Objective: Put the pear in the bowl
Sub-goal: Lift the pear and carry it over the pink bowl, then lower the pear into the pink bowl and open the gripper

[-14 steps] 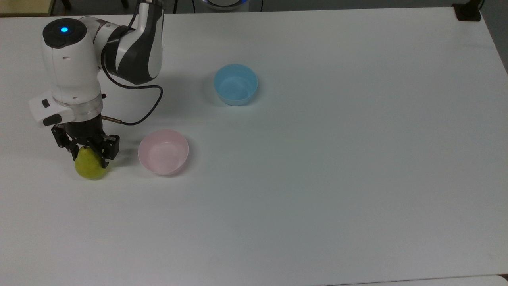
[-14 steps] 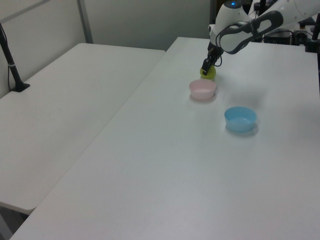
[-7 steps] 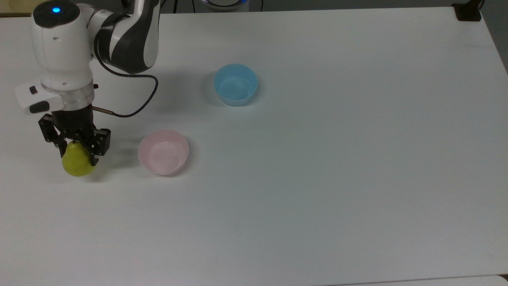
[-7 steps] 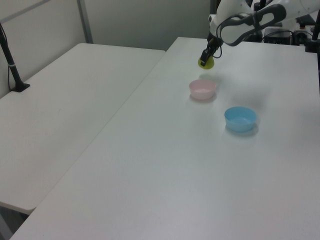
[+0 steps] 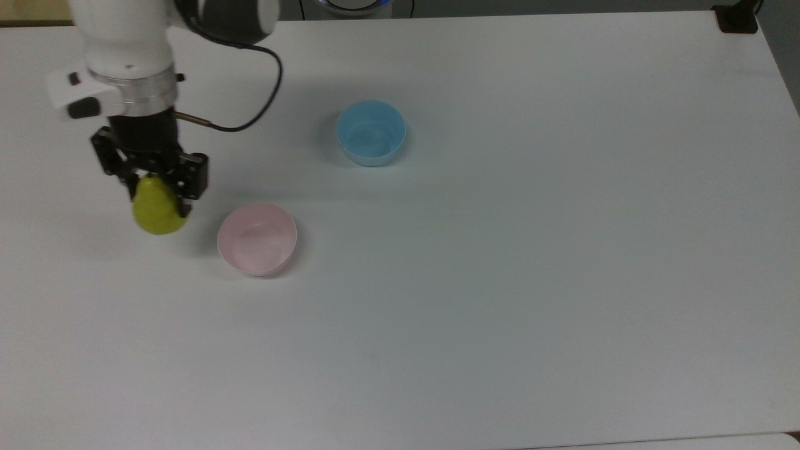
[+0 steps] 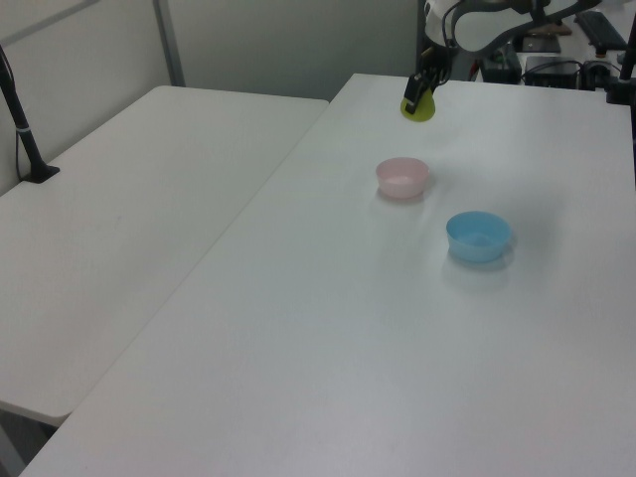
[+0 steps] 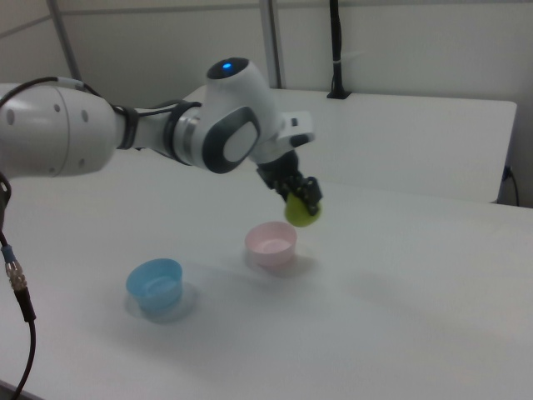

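While the gripper (image 5: 157, 181) is clamping the pear (image 5: 158, 210) by its narrow top and holding it clear above the desk (image 5: 500, 281), the pink bowl (image 5: 257, 239) nearby is sitting unfilled, so carrying across and releasing are pending.

Pear (image 5: 157, 211): yellow-green, plain. Bowl (image 5: 257, 239): pale pink, unpatterned inside. Second bowl (image 5: 370, 132): light blue, plain. Table (image 5: 500, 281): white, unmarked. Gripper (image 5: 156, 181): black. Arm (image 7: 125, 133): white shell, dark grey joints, a blue light on top. Cable (image 5: 250, 106): black.
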